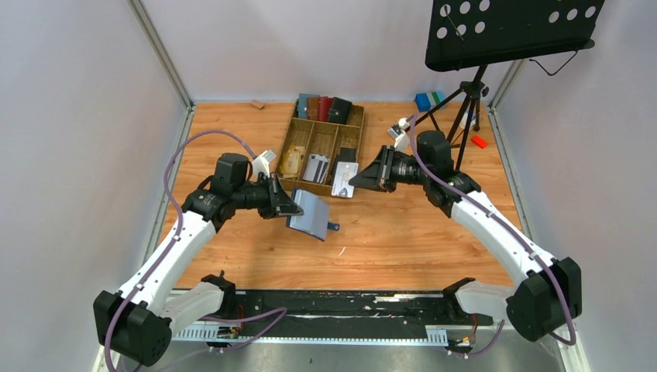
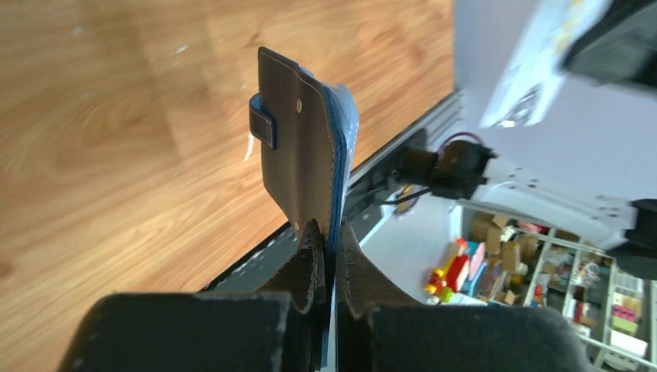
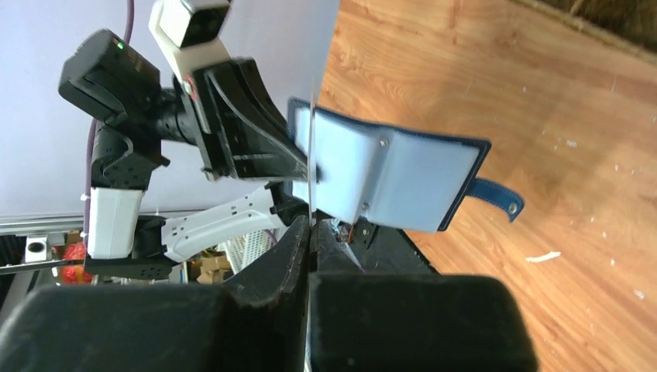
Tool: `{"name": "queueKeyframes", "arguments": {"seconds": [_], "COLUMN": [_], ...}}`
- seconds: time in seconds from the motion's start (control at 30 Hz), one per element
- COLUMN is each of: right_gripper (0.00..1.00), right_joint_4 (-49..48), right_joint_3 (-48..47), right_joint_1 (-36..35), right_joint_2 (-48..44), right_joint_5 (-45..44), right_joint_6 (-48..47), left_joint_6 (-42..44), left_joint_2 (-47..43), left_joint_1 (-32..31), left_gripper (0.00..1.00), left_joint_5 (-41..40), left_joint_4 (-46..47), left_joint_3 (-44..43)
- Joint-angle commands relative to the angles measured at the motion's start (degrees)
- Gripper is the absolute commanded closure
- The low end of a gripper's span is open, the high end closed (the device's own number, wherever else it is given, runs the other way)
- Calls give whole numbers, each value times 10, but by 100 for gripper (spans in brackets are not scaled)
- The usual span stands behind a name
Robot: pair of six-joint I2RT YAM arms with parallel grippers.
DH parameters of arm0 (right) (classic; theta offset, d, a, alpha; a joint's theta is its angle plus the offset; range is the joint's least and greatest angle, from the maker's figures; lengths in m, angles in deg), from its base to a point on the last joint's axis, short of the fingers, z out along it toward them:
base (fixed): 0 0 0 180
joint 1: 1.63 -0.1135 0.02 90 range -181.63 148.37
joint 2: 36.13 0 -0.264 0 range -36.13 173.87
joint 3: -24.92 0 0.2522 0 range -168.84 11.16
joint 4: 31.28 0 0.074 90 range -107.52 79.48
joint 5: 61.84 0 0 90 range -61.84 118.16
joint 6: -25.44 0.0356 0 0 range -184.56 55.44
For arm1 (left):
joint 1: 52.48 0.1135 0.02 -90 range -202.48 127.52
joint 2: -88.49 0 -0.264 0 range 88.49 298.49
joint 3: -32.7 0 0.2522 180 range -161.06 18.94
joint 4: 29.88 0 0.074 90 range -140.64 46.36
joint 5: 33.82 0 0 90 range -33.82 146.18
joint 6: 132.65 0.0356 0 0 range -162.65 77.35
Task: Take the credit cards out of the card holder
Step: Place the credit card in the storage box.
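Note:
My left gripper (image 1: 298, 208) (image 2: 331, 236) is shut on one edge of the navy-blue card holder (image 1: 310, 215) (image 2: 298, 139), holding it open above the table with its side tab (image 1: 333, 226) hanging free. In the right wrist view the holder's (image 3: 403, 182) pale blue inner face points at the camera. My right gripper (image 1: 352, 184) (image 3: 311, 225) is shut on a white credit card (image 1: 344, 180), just right of the holder and over the tray's front right corner. That card (image 3: 311, 194) shows only as a thin edge rising from the jaws. More cards (image 1: 316, 167) lie in the tray.
A wooden divided tray (image 1: 304, 133) stands behind the grippers, with brown, red and black holders (image 1: 325, 108) at its back. A black music stand (image 1: 511, 31) on a tripod (image 1: 465, 101) occupies the back right, with small blue and red items near its feet. A white scrap (image 1: 342, 249) lies on the wood.

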Motion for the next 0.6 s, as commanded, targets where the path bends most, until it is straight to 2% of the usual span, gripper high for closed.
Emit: {"name": "queueKeyframes", "arguments": {"seconds": [0.0,0.27,0.4,0.57], "right_gripper": [100,100,100,100], "right_joint_4": [28,14,63,77], "right_joint_3": [-73,-154,-248,-316], "right_joint_1": [1,-15,-35,-39], "right_joint_2": [56,196,277,362], "right_joint_5": [-14,-46,-82,-118], "right_joint_6": [-60,-60,-89,-68], "left_joint_6": [96,123,141,171], "left_joint_2": [-7,-36,-45,-45], "left_joint_1": [2,3,3,3], "left_gripper": [100,100,100,100], "left_joint_5": [-52,-94,-136,-158], "left_joint_4": [-127,-180,-216,-246], "left_joint_3": [-10,6,-5,-28]}}
